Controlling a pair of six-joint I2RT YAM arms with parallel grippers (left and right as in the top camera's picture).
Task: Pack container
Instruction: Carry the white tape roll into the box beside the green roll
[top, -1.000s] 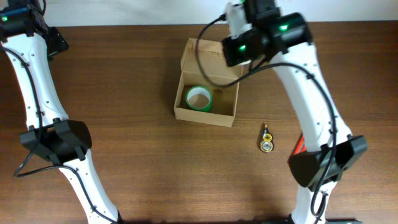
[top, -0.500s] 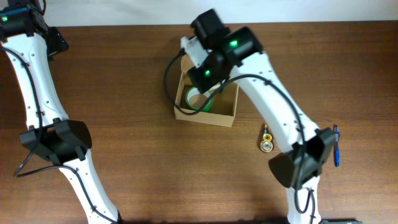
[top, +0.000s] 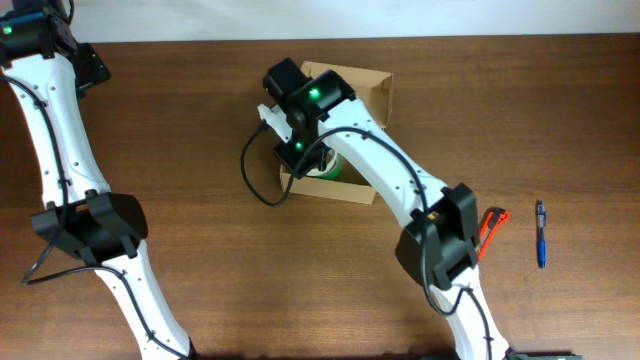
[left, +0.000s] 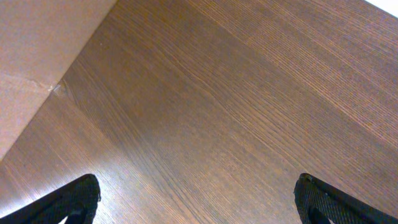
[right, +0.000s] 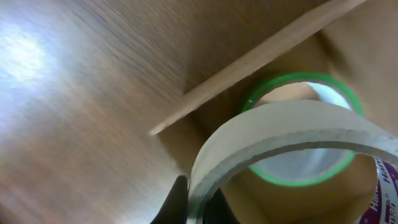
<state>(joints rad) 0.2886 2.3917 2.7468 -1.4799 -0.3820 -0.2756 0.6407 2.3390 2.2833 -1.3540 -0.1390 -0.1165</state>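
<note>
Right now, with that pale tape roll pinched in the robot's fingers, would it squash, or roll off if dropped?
Probably stiff: the pale tape roll shows no dent in the right gripper. Likely light, being a thin hollow ring. Dropped on edge it might roll, though the box walls and green roll below should stop it.

Overhead, the counter (top: 200, 200) is brightly and evenly lit from above and sharp, with only faint soft shadows. In the right wrist view a white glare patch lies far left on the wood. The pale tape roll (right: 292, 134), close to the lens, is sharp, and the container (right: 261, 59) is deeply shadowed inside. The left wrist view carries a mild sheen near left.
</note>
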